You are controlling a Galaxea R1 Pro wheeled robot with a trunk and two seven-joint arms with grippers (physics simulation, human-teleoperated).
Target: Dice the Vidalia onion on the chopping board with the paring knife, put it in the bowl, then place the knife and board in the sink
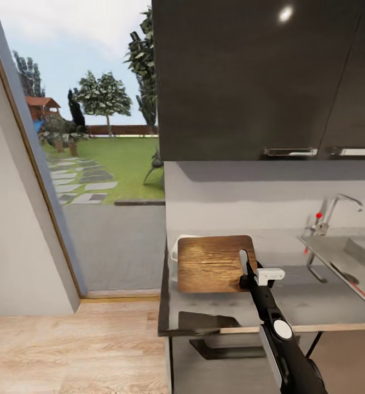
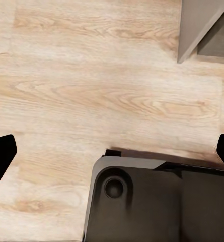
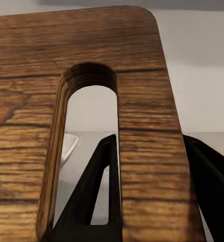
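Note:
The dark-brown chopping board [image 1: 212, 265] hangs lifted above the grey countertop [image 1: 324, 301], and its shadow falls on the counter's near left corner. My right gripper [image 1: 248, 276] is shut on the board's strip beside the handle slot. In the right wrist view one finger [image 3: 94, 201] shows through the slot of the board [image 3: 142, 101], the other past its edge. The white bowl [image 1: 175, 249] peeks out behind the board's left side. My left gripper [image 2: 114, 150] is open over the wooden floor. The sink [image 1: 341, 254] lies at the right. The Vidalia onion is out of view, and the paring knife shows partly in the sink.
A faucet [image 1: 335, 210] stands behind the sink. Dark wall cabinets [image 1: 259, 82] hang above the counter. A large window [image 1: 94, 137] onto a garden is at the left, with wooden floor [image 1: 67, 350] before it. My base [image 2: 157, 201] shows under the left gripper.

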